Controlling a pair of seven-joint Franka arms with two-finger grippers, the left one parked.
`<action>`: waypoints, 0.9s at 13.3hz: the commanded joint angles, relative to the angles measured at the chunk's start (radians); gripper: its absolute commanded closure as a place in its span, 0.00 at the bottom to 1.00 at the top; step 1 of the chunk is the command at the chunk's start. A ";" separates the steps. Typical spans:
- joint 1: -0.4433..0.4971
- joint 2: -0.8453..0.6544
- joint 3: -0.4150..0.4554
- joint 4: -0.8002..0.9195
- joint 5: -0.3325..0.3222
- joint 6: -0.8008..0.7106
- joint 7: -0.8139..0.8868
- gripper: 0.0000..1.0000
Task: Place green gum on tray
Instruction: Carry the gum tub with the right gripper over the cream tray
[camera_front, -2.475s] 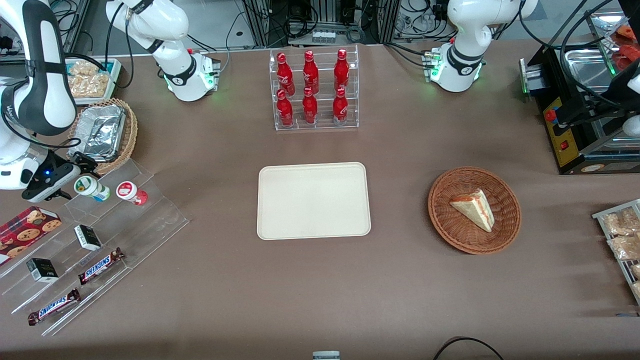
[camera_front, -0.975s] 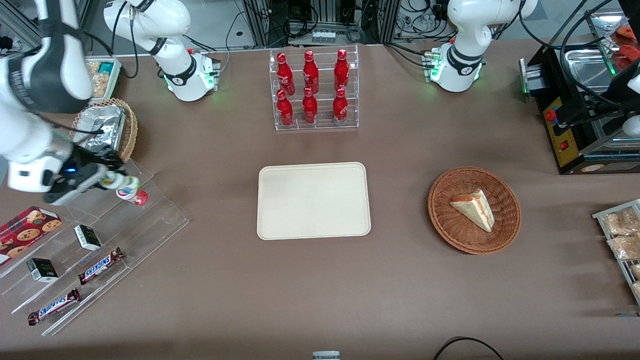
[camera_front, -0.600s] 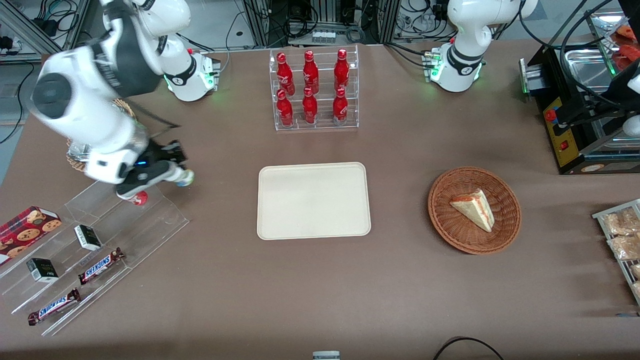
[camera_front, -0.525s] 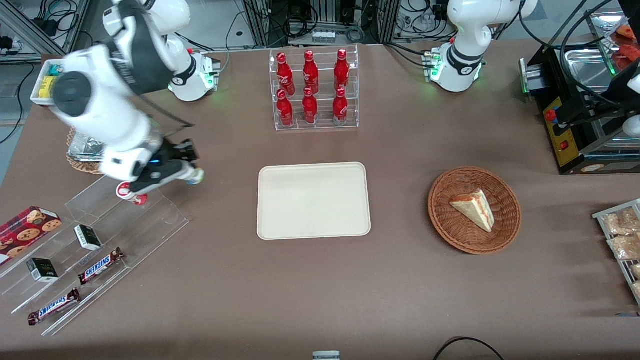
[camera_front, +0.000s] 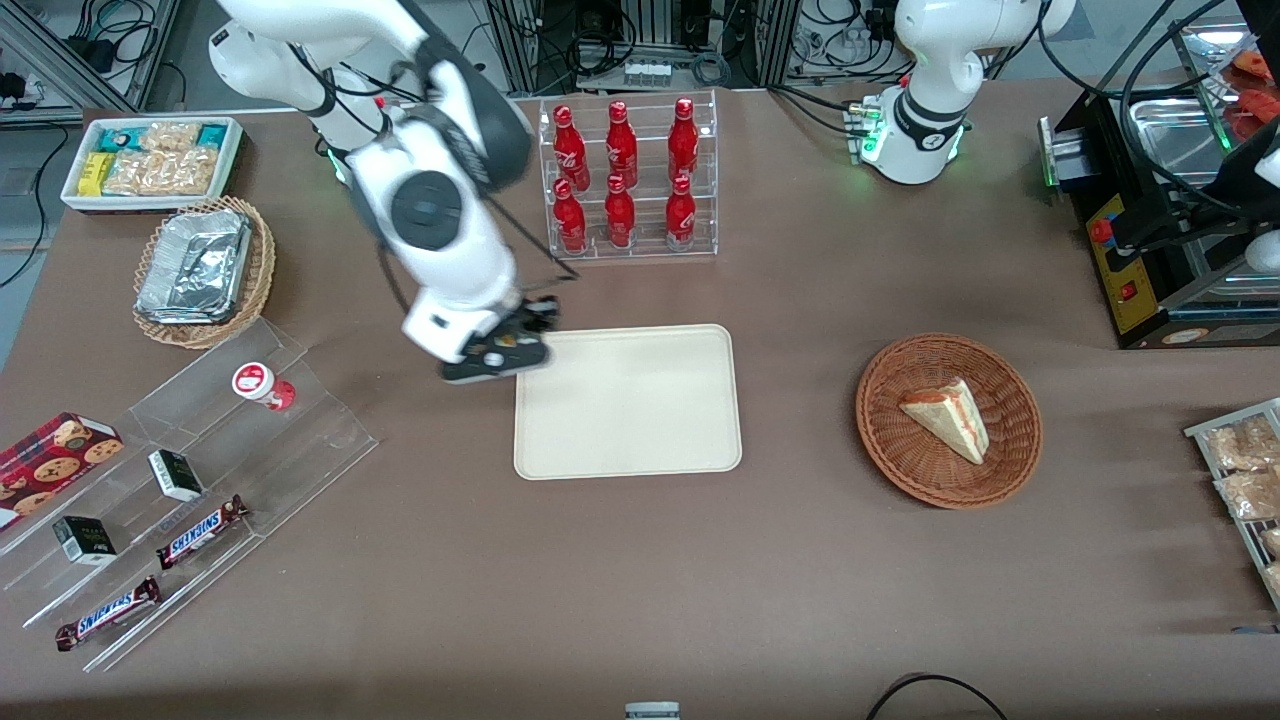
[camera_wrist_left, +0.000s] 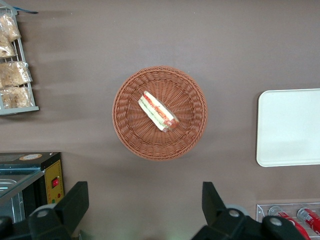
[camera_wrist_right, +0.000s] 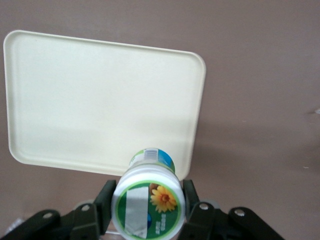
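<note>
My right gripper (camera_front: 497, 352) is shut on the green gum (camera_wrist_right: 148, 202), a white bottle with a green-and-white lid bearing a flower. A black finger (camera_wrist_right: 104, 201) presses on each side of it. In the front view the bottle is hidden under the gripper. The gripper holds it in the air over the edge of the cream tray (camera_front: 640, 410), at the corner farther from the front camera and toward the working arm's end. The tray (camera_wrist_right: 100, 100) has nothing on it.
A red-lidded bottle (camera_front: 262, 385) lies on the clear stepped stand (camera_front: 300, 440) with candy bars, toward the working arm's end. A rack of red bottles (camera_front: 625, 180) stands farther from the camera than the tray. A wicker basket (camera_front: 1015, 450) with a sandwich sits toward the parked arm's end.
The gripper has lifted the green gum off the clear stand and carried it sideways to the tray's corner. The red-lidded bottle stays on the stand.
</note>
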 joint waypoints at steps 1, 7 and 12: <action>0.053 0.114 -0.014 0.059 0.006 0.087 0.124 1.00; 0.170 0.240 -0.017 0.059 0.000 0.248 0.254 1.00; 0.175 0.286 -0.015 0.056 0.001 0.302 0.297 1.00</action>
